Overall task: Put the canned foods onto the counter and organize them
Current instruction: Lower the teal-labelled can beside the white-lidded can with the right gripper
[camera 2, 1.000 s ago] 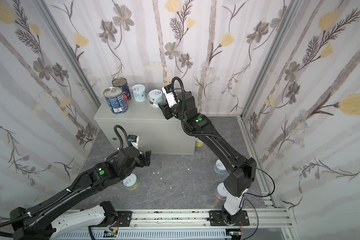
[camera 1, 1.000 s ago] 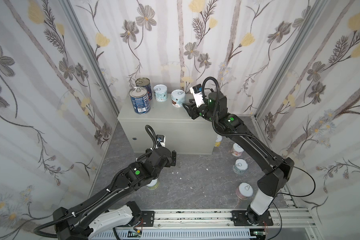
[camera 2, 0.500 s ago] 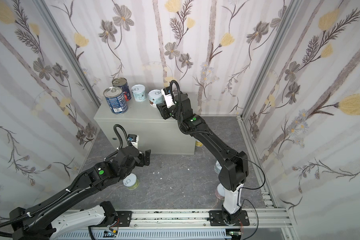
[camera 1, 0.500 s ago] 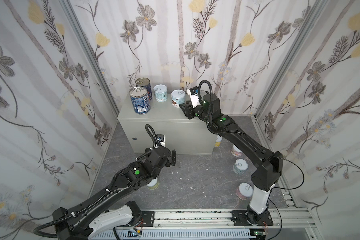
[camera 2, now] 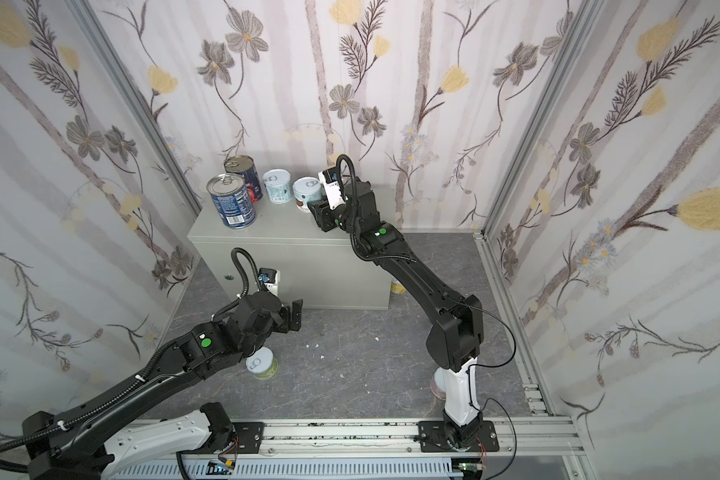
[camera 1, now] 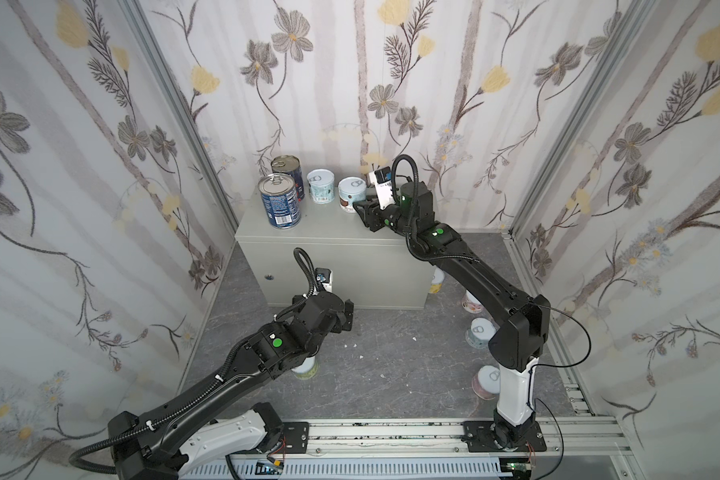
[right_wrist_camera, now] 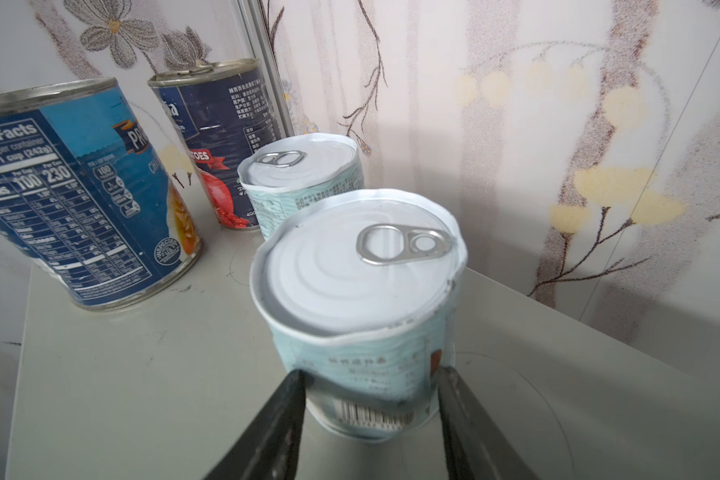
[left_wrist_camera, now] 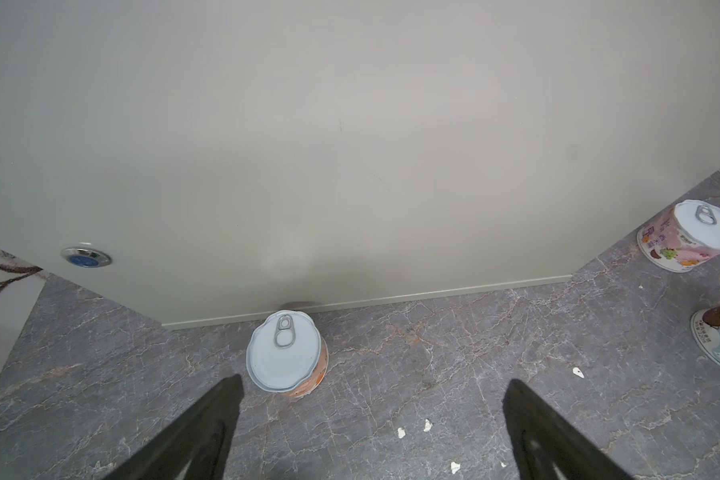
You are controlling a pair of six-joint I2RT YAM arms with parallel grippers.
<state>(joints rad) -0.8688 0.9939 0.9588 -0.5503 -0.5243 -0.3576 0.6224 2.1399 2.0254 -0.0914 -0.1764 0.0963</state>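
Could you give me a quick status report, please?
Right gripper pushing against short pale blue pull-tab can, on grey metal counter. Left gripper open, empty, above floor. Nothing blocking.

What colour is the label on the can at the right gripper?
Pale mint-blue label on the can, clearest in the right wrist view.

Looks like a robot test booth dressed as a room, not a lived-in home. Closed in on three sides by flowered wallpaper panels [camera 1: 350, 62] joined at bare metal posts [camera 1: 184, 112], one panel just beyond the tin [right_wrist_camera: 358, 291] pushed by the right gripper [right_wrist_camera: 371, 372]. Floored in grey marble-look sheet [camera 1: 391, 353] beneath the wide-open left gripper [left_wrist_camera: 373, 384]. Fitted, nearer the camera than both grippers, with a slotted aluminium rail [camera 1: 391, 430] carrying two black robot arms [camera 1: 474, 274].
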